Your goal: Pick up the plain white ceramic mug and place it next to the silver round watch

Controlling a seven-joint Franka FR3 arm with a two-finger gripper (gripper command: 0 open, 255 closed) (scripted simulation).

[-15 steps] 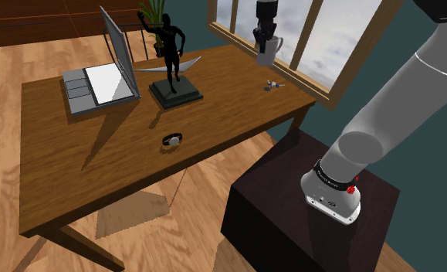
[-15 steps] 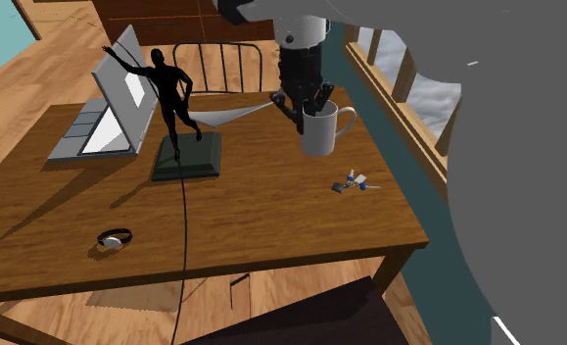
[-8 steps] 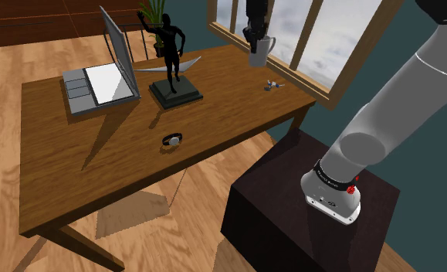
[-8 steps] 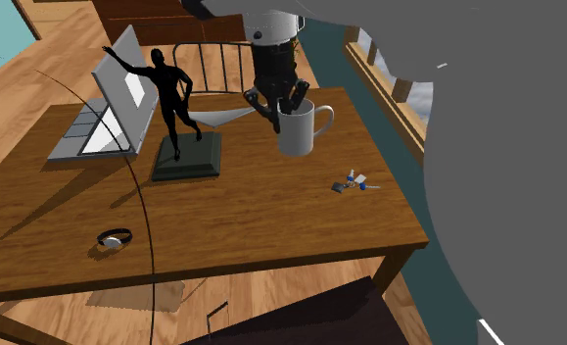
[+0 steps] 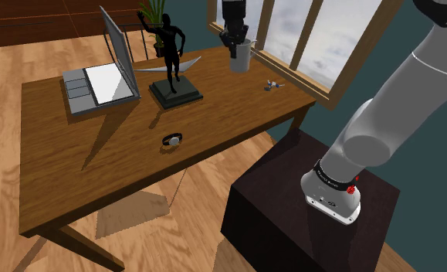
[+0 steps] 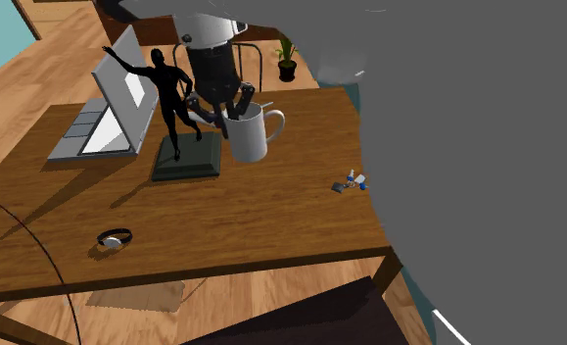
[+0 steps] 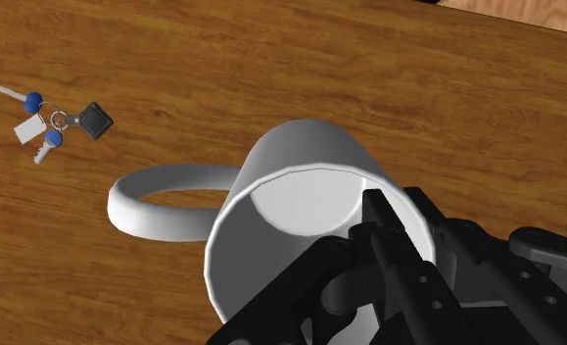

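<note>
A plain white mug hangs in the air above the wooden table, clasped at its rim by my black gripper. In the shoulder view the mug is near the window with the gripper on its rim. In the wrist view one finger reaches inside the mug, whose handle sticks out sideways. The silver round watch lies near the table's front edge, far from the mug; in the second exterior view the watch is at the lower left.
A black figurine on a dark base stands just beside the carried mug's path. An open laptop sits to the left of it. A bunch of keys lies on the table near the window side. A chair stands behind the table.
The gripper has carried the mug toward the figurine, leftward in both exterior views and away from the window. The watch and keys have stayed put.
</note>
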